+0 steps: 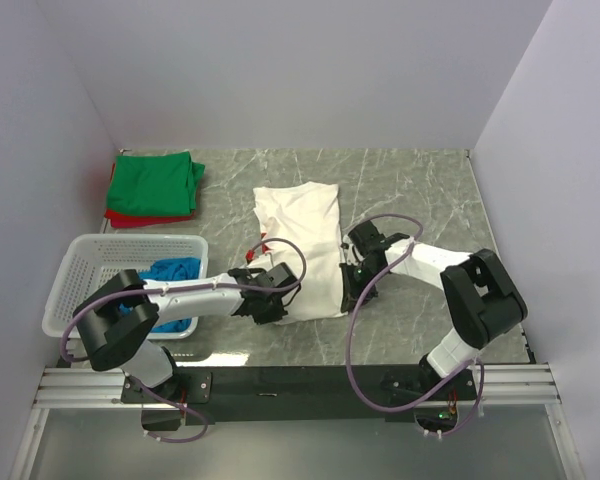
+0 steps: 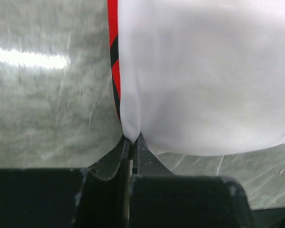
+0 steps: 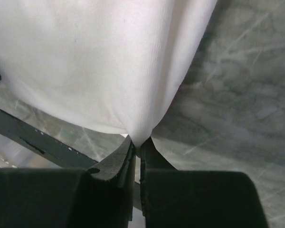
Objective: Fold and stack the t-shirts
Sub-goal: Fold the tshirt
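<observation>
Both grippers are clamped on the white t-shirt (image 1: 300,250): the left gripper (image 2: 132,142) pinches its left edge and the right gripper (image 3: 138,149) its right edge, near the end closest to the arms. The shirt lies lengthwise at mid-counter (image 1: 420,190). The step in hand appears to be a fold, so the next move calls for lifting both pinches evenly and carrying them toward the far end. Open room lies beyond and to the right, while the green t-shirt (image 1: 158,182) and the basket (image 1: 80,262) bound the left.
</observation>
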{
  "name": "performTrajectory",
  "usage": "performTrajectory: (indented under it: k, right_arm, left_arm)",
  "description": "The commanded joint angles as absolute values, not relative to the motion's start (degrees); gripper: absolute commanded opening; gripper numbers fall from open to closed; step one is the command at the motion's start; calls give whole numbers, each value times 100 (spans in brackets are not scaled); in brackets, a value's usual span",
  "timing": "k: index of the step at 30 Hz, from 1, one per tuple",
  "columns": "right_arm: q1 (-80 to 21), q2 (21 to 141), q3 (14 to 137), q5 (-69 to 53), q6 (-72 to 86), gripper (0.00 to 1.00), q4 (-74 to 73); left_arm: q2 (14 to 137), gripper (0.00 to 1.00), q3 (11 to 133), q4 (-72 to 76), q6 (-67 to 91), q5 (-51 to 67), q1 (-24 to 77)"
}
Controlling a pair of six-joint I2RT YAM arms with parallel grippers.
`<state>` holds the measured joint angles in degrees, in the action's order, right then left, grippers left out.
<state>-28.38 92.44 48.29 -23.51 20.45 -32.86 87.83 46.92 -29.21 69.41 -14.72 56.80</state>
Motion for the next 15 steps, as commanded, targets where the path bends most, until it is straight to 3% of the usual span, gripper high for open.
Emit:
performTrajectory:
  k: [1, 15]
  right_arm:
    - [-2909, 8807, 5062, -2250, 1793, 0, -3726]
    - [-3252, 7463, 4869, -2259, 1836, 0, -4798]
  left_arm:
    - [8570, 1, 4562, -3542, 6820, -932, 5862]
    - [7604, 1, 4307, -3454, 6960, -158, 6301]
